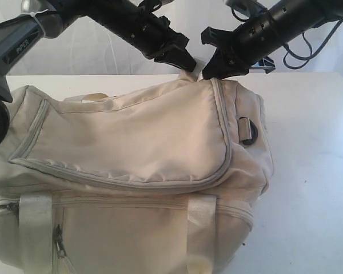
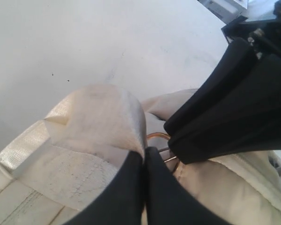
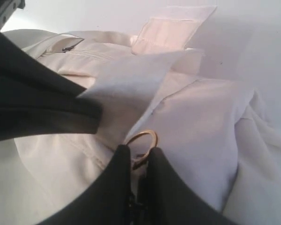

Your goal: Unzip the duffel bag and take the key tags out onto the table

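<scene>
The cream duffel bag [image 1: 137,137] fills the near part of the white table [image 1: 314,171], its grey-piped zipper closed. Both grippers meet at the bag's far top end. My left gripper [image 1: 188,63] [image 2: 144,152] is shut on a pale fabric tab [image 2: 103,117] of the bag. Just beside it, my right gripper [image 1: 209,72] [image 3: 139,151] is shut on the gold zipper pull ring [image 3: 145,138] [image 2: 157,137]. The key tags are hidden.
A black D-ring [image 1: 250,134] hangs on the bag's right end. Two pale webbing straps [image 1: 37,228] [image 1: 201,228] and a side-pocket zipper [image 1: 58,240] face the front. Bare table lies to the bag's right and behind it.
</scene>
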You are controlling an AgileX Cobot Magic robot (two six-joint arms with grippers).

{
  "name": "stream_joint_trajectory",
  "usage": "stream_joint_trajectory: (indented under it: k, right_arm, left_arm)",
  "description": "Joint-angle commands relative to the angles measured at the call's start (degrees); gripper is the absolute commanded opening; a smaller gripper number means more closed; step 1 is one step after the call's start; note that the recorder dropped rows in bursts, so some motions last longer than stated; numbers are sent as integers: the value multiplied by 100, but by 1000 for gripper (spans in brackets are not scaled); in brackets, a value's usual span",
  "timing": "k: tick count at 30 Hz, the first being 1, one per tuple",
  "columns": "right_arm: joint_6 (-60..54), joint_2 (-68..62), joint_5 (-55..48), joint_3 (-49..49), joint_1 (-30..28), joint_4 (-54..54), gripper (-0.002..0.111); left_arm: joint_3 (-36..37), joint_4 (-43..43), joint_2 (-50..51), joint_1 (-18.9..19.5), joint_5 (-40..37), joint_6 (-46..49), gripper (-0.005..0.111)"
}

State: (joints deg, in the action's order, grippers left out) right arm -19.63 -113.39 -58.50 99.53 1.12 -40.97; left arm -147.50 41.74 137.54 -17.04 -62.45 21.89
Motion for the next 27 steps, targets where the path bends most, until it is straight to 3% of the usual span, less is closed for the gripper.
stream_joint_trajectory:
  k: [1, 5, 14, 27]
  right_arm:
    - [-114, 106, 26, 36, -7, 89, 0]
    - [-114, 213, -47, 36, -7, 296, 0]
    - [-90, 500, -367, 0, -7, 546, 0]
    - [-675, 370, -122, -103, -4, 489, 0]
  left_arm:
    - [-79, 30, -192, -29, -151, -185, 0]
    - [-79, -424, -101, -29, -173, -554, 0]
    - [-79, -439, 87, -29, -179, -566, 0]
    - [-79, 256, 87, -29, -157, -371, 0]
